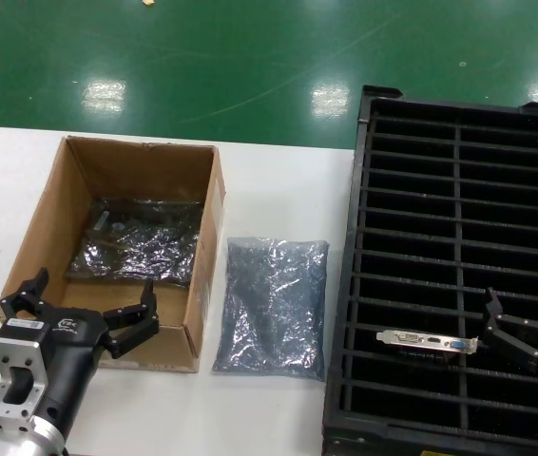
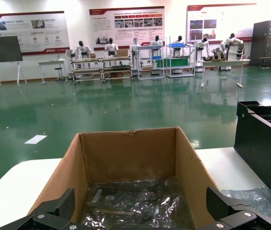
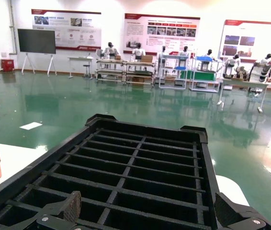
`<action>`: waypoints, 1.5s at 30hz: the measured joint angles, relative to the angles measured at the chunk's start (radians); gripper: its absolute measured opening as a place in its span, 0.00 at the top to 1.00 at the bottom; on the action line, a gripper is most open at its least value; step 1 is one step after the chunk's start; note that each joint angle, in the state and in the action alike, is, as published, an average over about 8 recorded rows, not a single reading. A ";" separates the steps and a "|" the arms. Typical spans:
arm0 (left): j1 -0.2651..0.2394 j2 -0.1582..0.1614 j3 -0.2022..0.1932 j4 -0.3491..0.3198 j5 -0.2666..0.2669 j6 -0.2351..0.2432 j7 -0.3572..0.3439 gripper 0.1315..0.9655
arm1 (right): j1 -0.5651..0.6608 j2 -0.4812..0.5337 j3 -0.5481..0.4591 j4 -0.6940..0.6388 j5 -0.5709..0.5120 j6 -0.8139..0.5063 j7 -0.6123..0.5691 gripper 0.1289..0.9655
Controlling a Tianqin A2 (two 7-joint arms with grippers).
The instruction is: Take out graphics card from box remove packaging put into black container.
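Observation:
A graphics card (image 1: 428,340) stands on edge in a near slot of the black container (image 1: 456,130), its silver bracket with a blue port showing. Just right of it, my right gripper (image 1: 489,321) is open and holds nothing; in the right wrist view the right gripper (image 3: 149,213) is spread wide over the container's slots (image 3: 140,158). A flat grey-silver packaging bag (image 1: 274,304) lies on the table between the container and the brown box (image 1: 217,204). Another shiny bag (image 1: 136,239) with dark contents lies inside the box. My left gripper (image 1: 93,285) hangs open over the box's near end, empty.
The white table (image 1: 278,180) ends at a green floor behind. In the left wrist view, the left gripper (image 2: 140,211) looks into the box (image 2: 128,153) at the bagged item (image 2: 135,203), with the loose bag (image 2: 250,196) and the container's wall (image 2: 265,139) beside it.

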 joint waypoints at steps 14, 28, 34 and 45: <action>0.000 0.000 0.000 0.000 0.000 0.000 0.000 0.00 | 0.000 0.000 0.000 0.000 0.000 0.000 0.000 0.00; 0.000 0.000 0.000 0.000 0.000 0.000 0.000 0.00 | 0.000 0.000 0.000 0.000 0.000 0.000 0.000 0.00; 0.000 0.000 0.000 0.000 0.000 0.000 0.000 0.00 | 0.000 0.000 0.000 0.000 0.000 0.000 0.000 0.00; 0.000 0.000 0.000 0.000 0.000 0.000 0.000 0.00 | 0.000 0.000 0.000 0.000 0.000 0.000 0.000 0.00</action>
